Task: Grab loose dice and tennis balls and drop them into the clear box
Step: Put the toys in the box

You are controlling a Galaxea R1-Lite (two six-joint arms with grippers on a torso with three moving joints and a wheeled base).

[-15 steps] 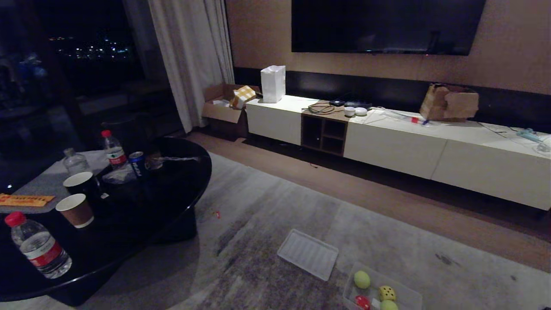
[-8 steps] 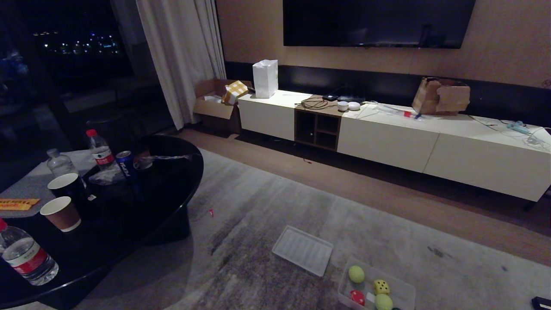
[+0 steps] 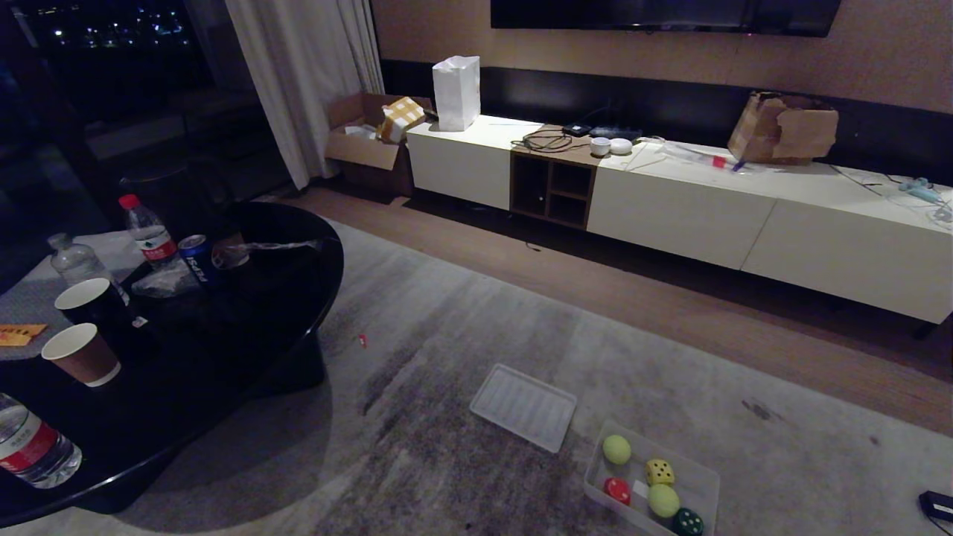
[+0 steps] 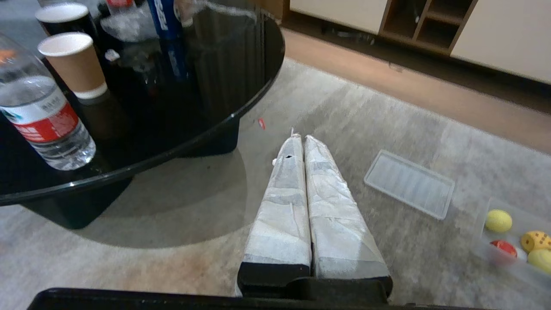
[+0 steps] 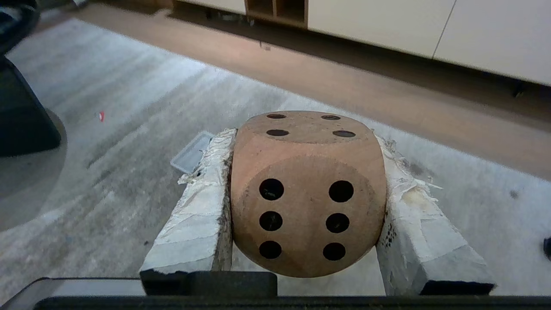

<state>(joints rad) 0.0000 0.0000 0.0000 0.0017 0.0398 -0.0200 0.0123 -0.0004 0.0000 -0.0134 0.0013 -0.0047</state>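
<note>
Grey rug carries clear box near its front edge, flat lid just beside it, black table at its left edge.

My left gripper hangs over the rug with its taped fingers pressed together, empty. My right gripper clamps the beige die between both pads, apparently squarely.

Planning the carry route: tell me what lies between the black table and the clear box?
In the head view, the ribbed clear lid lies on grey carpet between black table and clear box.
</note>
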